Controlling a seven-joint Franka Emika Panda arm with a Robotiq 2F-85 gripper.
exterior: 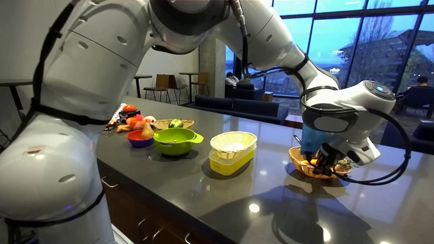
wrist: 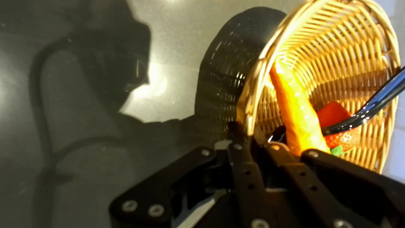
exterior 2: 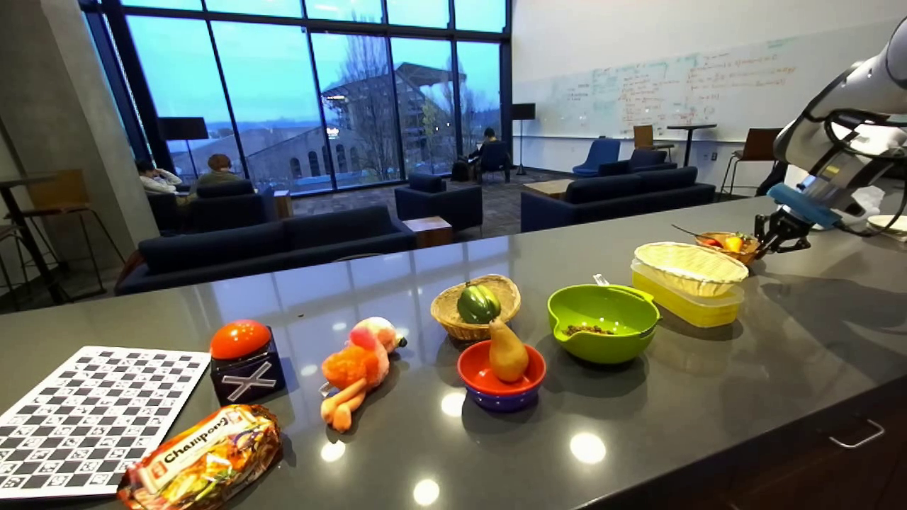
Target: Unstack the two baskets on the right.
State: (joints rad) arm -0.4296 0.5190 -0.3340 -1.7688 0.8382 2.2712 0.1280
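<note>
The brown woven basket (wrist: 335, 57) holds an orange carrot-like piece (wrist: 297, 110), a red strawberry-like piece (wrist: 345, 141) and a dark utensil (wrist: 373, 106). It also shows in an exterior view (exterior: 297, 158), partly behind the gripper. My gripper (wrist: 247, 136) is shut on its near rim, one finger inside and one outside. The gripper shows in both exterior views (exterior: 322, 169) (exterior 2: 783, 241). Whether the basket touches the counter is hard to tell. The pale yellow basket (exterior: 234, 140) sits apart, on a yellow lidded box (exterior: 232, 164); both also show in an exterior view (exterior 2: 691, 269).
A lime-green bowl (exterior: 174, 144) stands beside the yellow box. Beyond it are a red bowl with a pear (exterior 2: 509, 354), a wicker basket with a green squash (exterior 2: 443, 308), a plush toy (exterior 2: 358, 368), a red button box (exterior 2: 244, 361) and a noodle packet (exterior 2: 205, 453).
</note>
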